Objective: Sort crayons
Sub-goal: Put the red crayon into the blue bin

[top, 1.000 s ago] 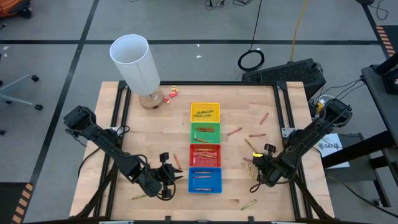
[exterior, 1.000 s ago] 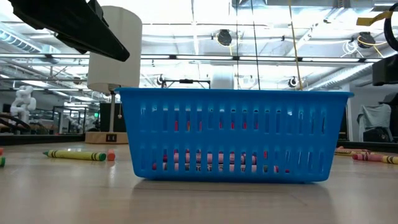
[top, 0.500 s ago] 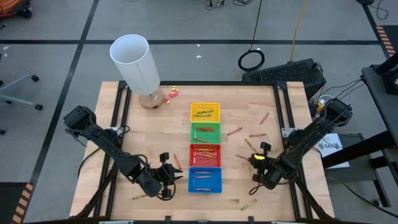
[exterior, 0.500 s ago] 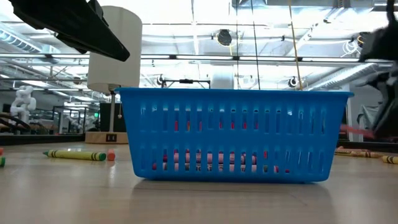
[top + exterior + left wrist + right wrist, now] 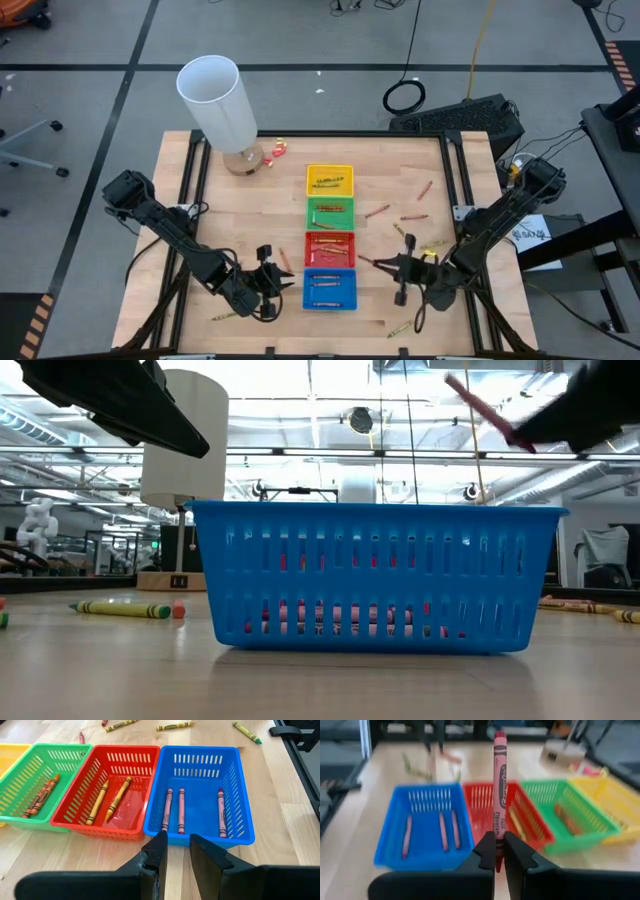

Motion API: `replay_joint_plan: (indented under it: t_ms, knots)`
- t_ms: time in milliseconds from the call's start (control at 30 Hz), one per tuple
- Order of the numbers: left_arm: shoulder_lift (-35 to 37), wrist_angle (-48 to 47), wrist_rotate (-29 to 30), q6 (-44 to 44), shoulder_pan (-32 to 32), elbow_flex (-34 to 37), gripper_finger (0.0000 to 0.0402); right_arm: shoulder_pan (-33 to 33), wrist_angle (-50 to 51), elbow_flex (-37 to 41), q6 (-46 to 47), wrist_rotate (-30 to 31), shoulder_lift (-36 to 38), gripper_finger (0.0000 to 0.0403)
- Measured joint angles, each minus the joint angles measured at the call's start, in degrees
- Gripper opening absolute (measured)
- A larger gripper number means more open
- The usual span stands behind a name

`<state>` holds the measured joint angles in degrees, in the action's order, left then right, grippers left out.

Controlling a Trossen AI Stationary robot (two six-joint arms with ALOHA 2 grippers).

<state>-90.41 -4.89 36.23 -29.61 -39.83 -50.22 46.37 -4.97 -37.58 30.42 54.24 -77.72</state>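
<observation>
Partway done: four trays hold a few crayons each, right pincer clamped on a red crayon, left pincer slightly apart, empty, strays litter the surface.

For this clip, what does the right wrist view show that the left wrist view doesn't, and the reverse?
Only the right wrist view: the right gripper shut on a red crayon that stands upright between its fingers, and more of the yellow tray.

Only the left wrist view: the left gripper holding nothing, and two yellow crayons clearly seen in the red tray.

Both: the blue tray with three pinkish crayons, and the red and green trays beside it.
</observation>
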Motion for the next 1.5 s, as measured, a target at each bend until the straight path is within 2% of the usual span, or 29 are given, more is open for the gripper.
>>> replay_joint_plan:
  t_ms: [100,400,533,700,833,1400,1500]
  knots:
    - [0.0,0.0,0.1,0.0,0.0,0.0,0.0085,0.1,-7.0,0.0,-4.8,3.0,-1.1,0.0]
    - [0.0,-0.1,0.9,0.0,0.0,0.0,0.0085,0.1,-22.6,0.0,-15.5,2.8,-5.6,0.0]
    - [0.0,0.0,1.0,0.0,0.0,0.0,0.0085,0.1,-26.6,0.0,-20.6,1.3,-5.9,0.0005]
    - [0.0,0.0,1.5,0.0,0.0,0.0,0.0085,0.1,-27.6,0.0,-25.3,-2.0,-5.9,0.0005]
    - [0.0,0.0,1.6,0.0,0.0,0.0,0.0085,0.1,-27.6,0.0,-28.9,-2.1,-5.9,0.0003]
    - [0.0,0.1,1.8,0.3,1.5,0.0,0.0085,0.1,-27.4,0.0,-63.8,-2.3,-5.9,0.0007]
    - [0.0,0.1,1.8,0.3,2.0,0.0,0.0085,0.1,-27.4,0.0,-65.5,-2.3,-5.9,0.0008]
